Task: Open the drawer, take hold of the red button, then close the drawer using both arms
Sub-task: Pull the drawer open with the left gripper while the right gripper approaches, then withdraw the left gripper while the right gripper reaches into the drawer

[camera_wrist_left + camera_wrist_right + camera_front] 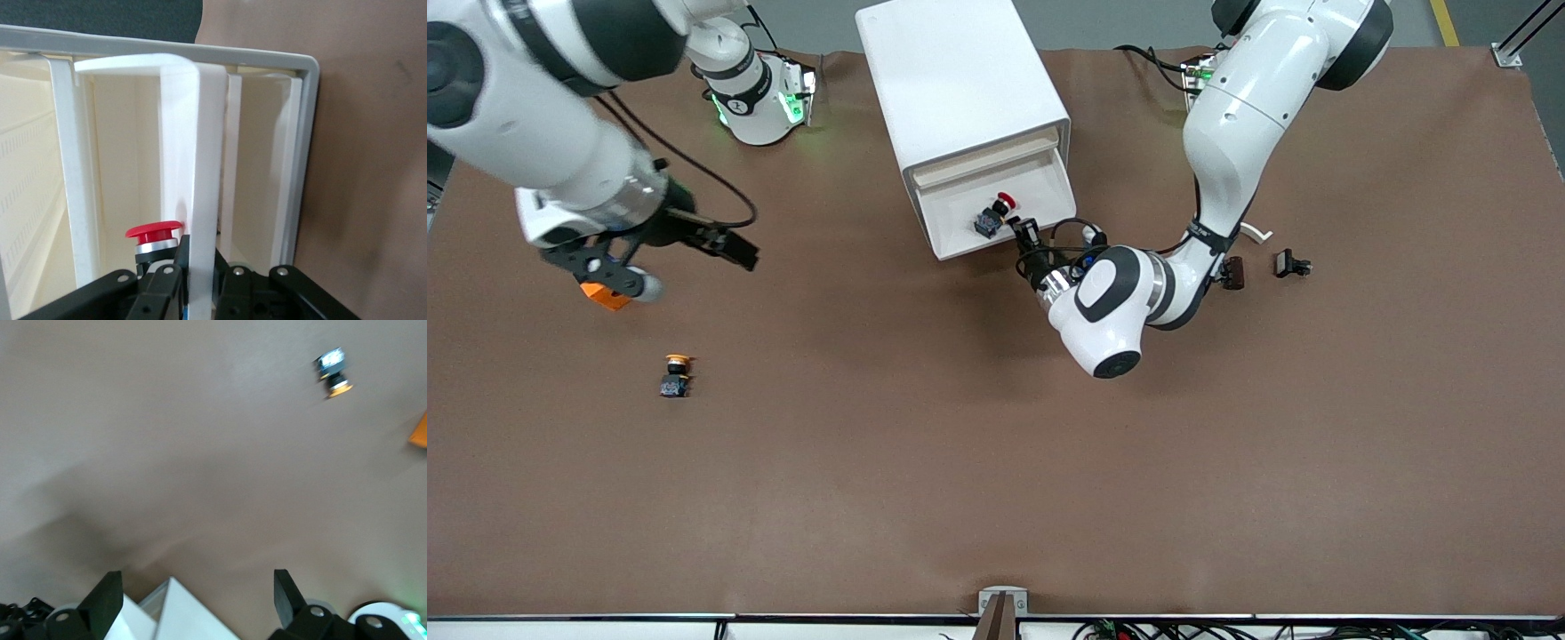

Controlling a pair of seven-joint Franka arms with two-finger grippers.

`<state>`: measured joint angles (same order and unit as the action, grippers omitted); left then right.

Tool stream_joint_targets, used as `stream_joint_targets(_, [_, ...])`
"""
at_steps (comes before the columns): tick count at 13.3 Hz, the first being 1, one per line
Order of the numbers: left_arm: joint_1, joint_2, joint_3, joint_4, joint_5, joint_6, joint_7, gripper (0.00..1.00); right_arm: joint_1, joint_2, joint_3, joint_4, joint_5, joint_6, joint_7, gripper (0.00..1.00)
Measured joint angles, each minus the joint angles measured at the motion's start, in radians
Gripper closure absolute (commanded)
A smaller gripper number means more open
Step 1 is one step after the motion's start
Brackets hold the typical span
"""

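Note:
The white cabinet (951, 80) stands at the middle of the table near the arms' bases. Its lowest drawer (951, 227) is pulled out toward the front camera. The red-capped button (996, 213) lies in the drawer and shows in the left wrist view (155, 233). My left gripper (1024, 233) is at the drawer's front edge, shut on the drawer's white handle strip (200, 167), with the button just beside its fingers (175, 267). My right gripper (667, 258) is open and empty, in the air over the table toward the right arm's end; in the right wrist view (197, 593) nothing lies between its fingers.
A yellow-capped button (677, 374) (333, 370) and an orange cube (605, 295) (420, 432) lie at the right arm's end. Two small black parts (1292, 264) (1233, 272) lie beside the left arm. Brown table cover (996, 462) fills the part nearer the camera.

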<state>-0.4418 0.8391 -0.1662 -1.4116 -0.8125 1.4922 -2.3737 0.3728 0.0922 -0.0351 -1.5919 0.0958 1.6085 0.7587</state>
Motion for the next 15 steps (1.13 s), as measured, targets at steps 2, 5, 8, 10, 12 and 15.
stream_joint_targets(2, [0.028, 0.0, 0.001, 0.009, 0.0, 0.011, 0.002, 0.9, 0.08, 0.015, 0.001, 0.0, 0.0, 0.036, 0.114, 0.0])
stream_joint_targets(5, [0.049, 0.0, 0.004, 0.028, -0.001, 0.048, 0.003, 0.0, 0.173, 0.051, 0.001, 0.0, -0.001, 0.086, 0.27, 0.0])
stream_joint_targets(8, [0.049, 0.0, 0.01, 0.062, -0.001, 0.111, 0.002, 0.0, 0.25, 0.092, 0.0, 0.0, -0.001, 0.137, 0.392, 0.0])
stream_joint_targets(10, [0.047, 0.0, 0.029, 0.096, -0.001, 0.117, 0.002, 0.0, 0.291, 0.116, 0.0, 0.0, -0.011, 0.162, 0.444, 0.0])
stream_joint_targets(12, [0.047, -0.001, 0.065, 0.142, 0.002, 0.117, 0.003, 0.0, 0.335, 0.141, -0.001, 0.0, -0.041, 0.191, 0.513, 0.0])
stream_joint_targets(15, [0.048, -0.013, 0.123, 0.202, 0.015, 0.117, 0.08, 0.0, 0.388, 0.177, -0.001, 0.0, -0.065, 0.224, 0.63, 0.0])
